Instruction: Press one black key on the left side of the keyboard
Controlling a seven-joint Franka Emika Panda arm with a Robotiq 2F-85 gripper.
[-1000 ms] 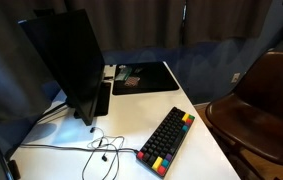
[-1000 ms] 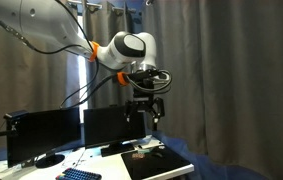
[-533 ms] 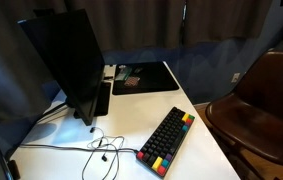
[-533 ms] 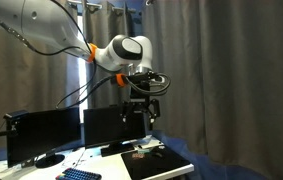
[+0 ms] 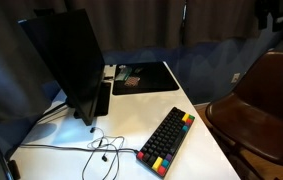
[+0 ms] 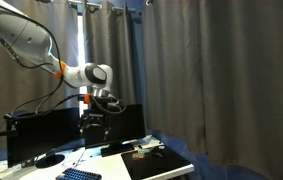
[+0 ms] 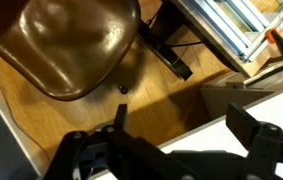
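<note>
Air over the keyboard [image 5: 167,140] is wide open — a gripper could come straight down. The tall monitor [image 5: 66,62] stands close beside it, at the table's left edge. Loose cables [image 5: 101,150] lie on the table [image 5: 141,108] just beside the keyboard's near end, and a brown chair [image 5: 263,100] sits close off the table edge on its other side.

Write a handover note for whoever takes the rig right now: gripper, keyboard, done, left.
Gripper: open, empty, up in the air. The wrist view looks down on the brown chair and floor, not the keyboard.
Keyboard: lies on the white table, beside the monitor, nothing touching it.
Done: no key pressed yet.
Left: bring the gripper over the keyboard's left side, lower it, and press one black key.
</note>
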